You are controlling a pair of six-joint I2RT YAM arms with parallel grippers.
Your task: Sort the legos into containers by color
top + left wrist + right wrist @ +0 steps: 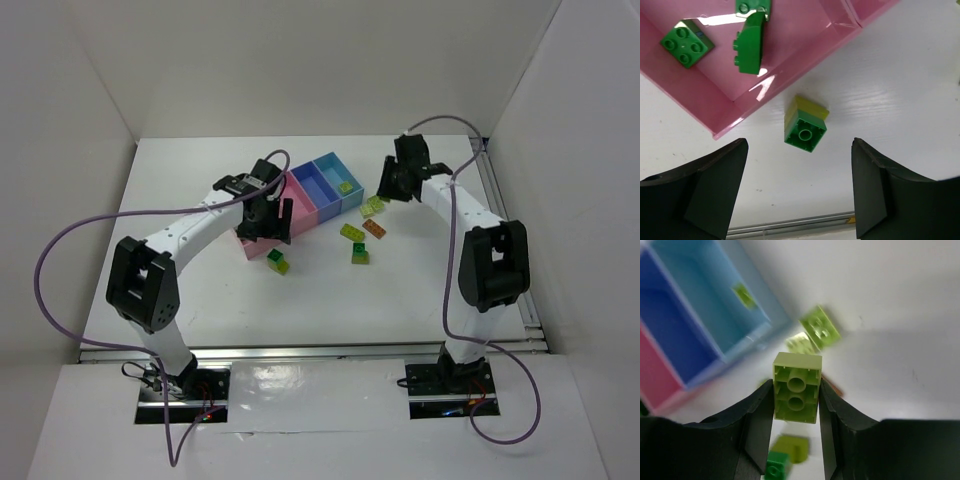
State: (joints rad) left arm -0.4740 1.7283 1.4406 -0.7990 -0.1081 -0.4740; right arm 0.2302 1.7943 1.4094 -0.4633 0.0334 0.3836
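Clamped between the black fingers of the right gripper (pixel 796 390) is a yellow-green translucent plastic lego brick (pixel 796 385), its hollow underside facing the camera. It is held above the white table (pixel 890 300) near the light blue bin (pixel 700 295). The left gripper (pixel 799 167) hangs wide open and empty over a green brick joined to a yellow one (pixel 805 131), just outside the large pink bin (pixel 800 30), which holds three green bricks (pixel 685 42).

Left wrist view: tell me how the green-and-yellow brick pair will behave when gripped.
The brick pair looks like hard glossy plastic: probably stiff, light, slippery. Flat-faced and blocky, it should slide, not roll. The two colours seem only stud-joined; an off-centre squeeze might split them.
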